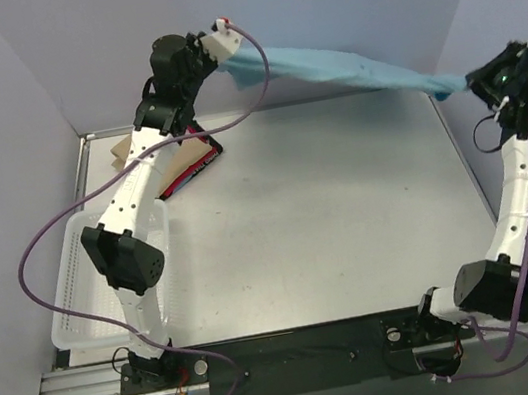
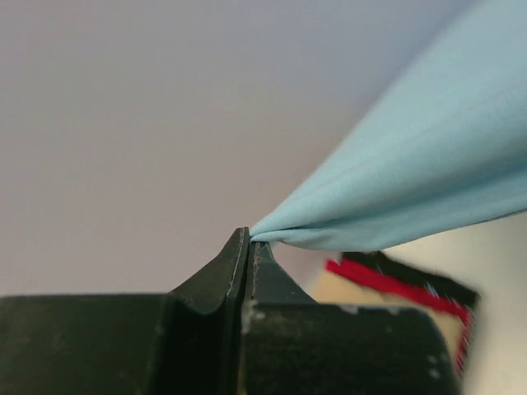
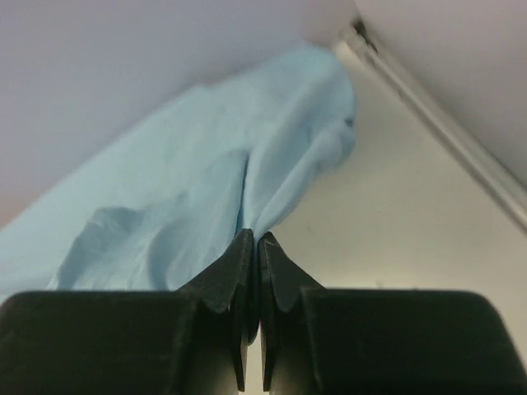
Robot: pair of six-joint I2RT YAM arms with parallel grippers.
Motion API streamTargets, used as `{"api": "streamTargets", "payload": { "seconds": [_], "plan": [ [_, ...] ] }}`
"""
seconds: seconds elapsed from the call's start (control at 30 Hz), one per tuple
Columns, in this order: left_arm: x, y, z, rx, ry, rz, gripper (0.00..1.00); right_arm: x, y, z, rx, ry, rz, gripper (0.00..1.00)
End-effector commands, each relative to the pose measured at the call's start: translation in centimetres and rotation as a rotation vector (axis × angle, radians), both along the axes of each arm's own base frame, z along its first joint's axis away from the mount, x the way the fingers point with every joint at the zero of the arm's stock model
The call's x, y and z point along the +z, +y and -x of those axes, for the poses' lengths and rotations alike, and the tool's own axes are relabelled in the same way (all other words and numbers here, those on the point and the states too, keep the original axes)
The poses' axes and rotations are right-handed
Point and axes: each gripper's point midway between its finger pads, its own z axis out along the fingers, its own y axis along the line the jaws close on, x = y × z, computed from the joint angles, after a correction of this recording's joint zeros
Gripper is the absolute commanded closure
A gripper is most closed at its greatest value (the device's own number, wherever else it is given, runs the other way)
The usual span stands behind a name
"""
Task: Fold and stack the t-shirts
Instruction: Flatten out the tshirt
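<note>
The light blue t-shirt [image 1: 344, 67] hangs stretched in the air between both grippers, above the table's far edge. My left gripper [image 1: 232, 56] is shut on its left end, seen in the left wrist view [image 2: 250, 239] with the cloth [image 2: 428, 173] running up to the right. My right gripper [image 1: 468, 82] is shut on its right end, seen in the right wrist view [image 3: 254, 239] with the cloth [image 3: 189, 197] bunched beyond the tips. A tan t-shirt lies folded at the back left on a red-and-black one; both are partly hidden by the left arm.
A white plastic mesh basket [image 1: 73, 300] stands at the left edge under the left arm. The grey table [image 1: 328, 217] has a raised rim [image 1: 460, 155] and enclosure walls behind and at the sides. The red-and-black cloth also shows in the left wrist view [image 2: 395, 284].
</note>
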Motion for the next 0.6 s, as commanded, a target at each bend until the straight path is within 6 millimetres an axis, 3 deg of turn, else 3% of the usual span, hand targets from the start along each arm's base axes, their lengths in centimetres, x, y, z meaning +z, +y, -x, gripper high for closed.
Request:
{"api": "streamTargets", "payload": {
  "seconds": [0.0,0.03,0.07,0.1,0.13,0.17,0.2,0.23,0.27,0.37,0.5,0.57],
  "plan": [
    [-11.8,0.5,5.3,-0.105,0.41,-0.129,1.0,-13.3,2.6,6.1,0.005,0.315,-0.115,1.0],
    [-14.2,0.2,6.3,-0.135,0.48,-0.138,1.0,-14.6,3.5,7.9,-0.009,0.35,-0.15,1.0],
    [-18.4,0.4,8.4,-0.156,0.596,-0.183,1.0,-19.1,4.0,9.6,-0.033,0.461,-0.195,1.0],
    [-20.3,0.3,9.5,-0.18,0.648,-0.194,1.0,-20.9,4.8,11.4,-0.057,0.526,-0.238,1.0],
    [-24.1,1.2,11.6,-0.179,0.744,-0.234,1.0,-25.0,5.7,13.6,-0.079,0.639,-0.295,1.0],
    [-28.2,1.3,13.9,-0.216,0.848,-0.263,1.0,-26.6,6.2,14.6,-0.092,0.678,-0.33,1.0],
    [-29.4,1.8,15.2,-0.223,0.883,-0.284,1.0,-30.3,7.3,16.7,-0.121,0.768,-0.409,1.0],
    [-31.7,2.4,16.8,-0.227,0.946,-0.31,1.0,-32.1,7.9,17.7,-0.136,0.814,-0.453,1.0],
    [-32.9,3.1,18.0,-0.23,0.989,-0.334,1.0,-34.4,8.8,19.2,-0.163,0.872,-0.518,1.0],
    [-36.8,4.9,21.8,-0.235,1.132,-0.401,1.0,-38.2,10.2,22.0,-0.213,0.989,-0.601,1.0],
    [-39.0,6.2,25.1,-0.283,1.237,-0.475,1.0,-40.1,10.1,24.7,-0.333,1.057,-0.623,1.0],
    [-39.1,6.6,26.1,-0.311,1.261,-0.505,1.0,-40.3,10.3,25.9,-0.378,1.076,-0.637,1.0]
  ]
}}
